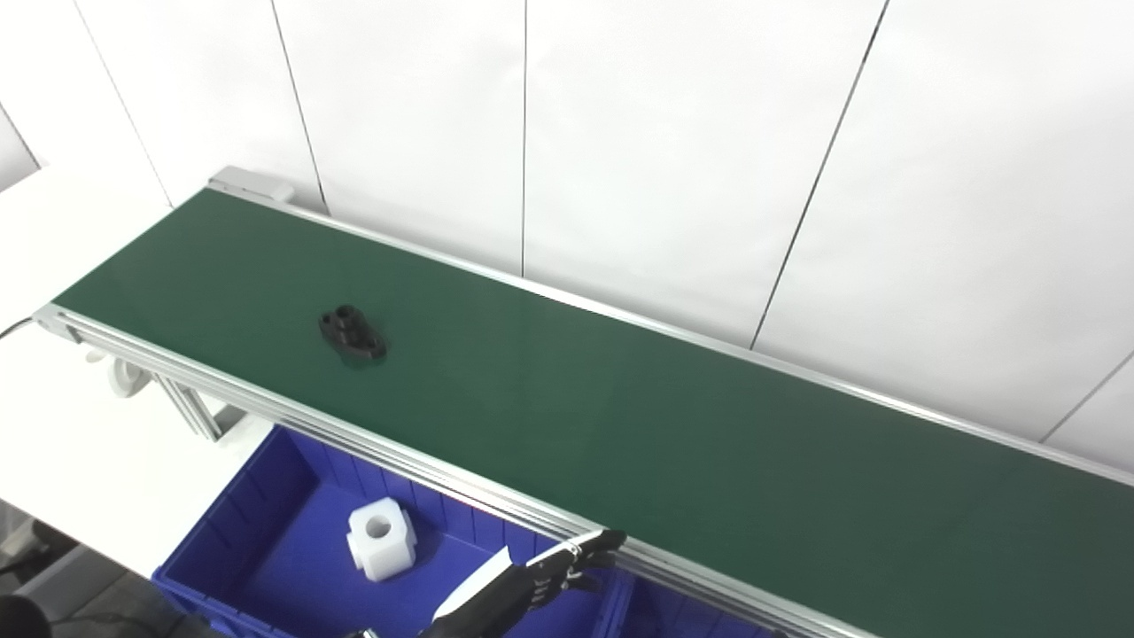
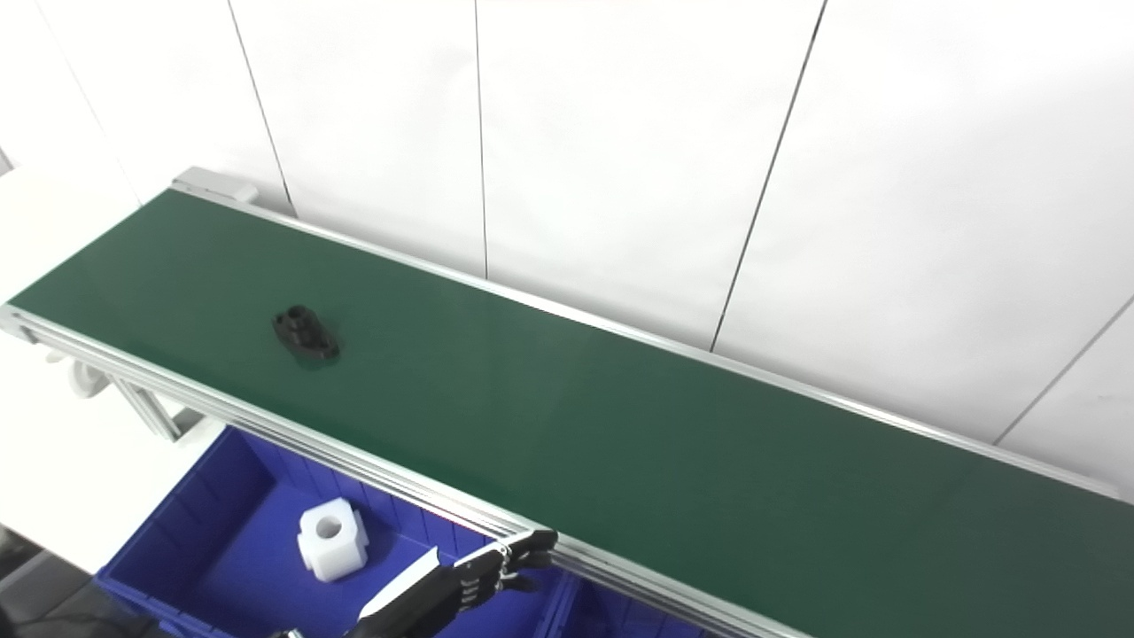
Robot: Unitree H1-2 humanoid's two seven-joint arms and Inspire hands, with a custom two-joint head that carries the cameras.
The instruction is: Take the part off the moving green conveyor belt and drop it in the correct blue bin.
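Note:
A black part (image 1: pixel 353 335) with two round holes lies on the green conveyor belt (image 1: pixel 620 425), towards its left end; it also shows in the right eye view (image 2: pixel 306 335). My left hand (image 1: pixel 554 571) is low at the picture's bottom, above the blue bin (image 1: pixel 239 523), with its fingertips by the belt's front rail. It is open and holds nothing, far right of and nearer than the black part. My right hand is out of view.
A white block (image 1: pixel 381 538) with a round hole lies in the blue bin. A second blue bin (image 1: pixel 660 611) adjoins it on the right, mostly hidden below the aluminium rail (image 1: pixel 354 434). White wall panels stand behind the belt.

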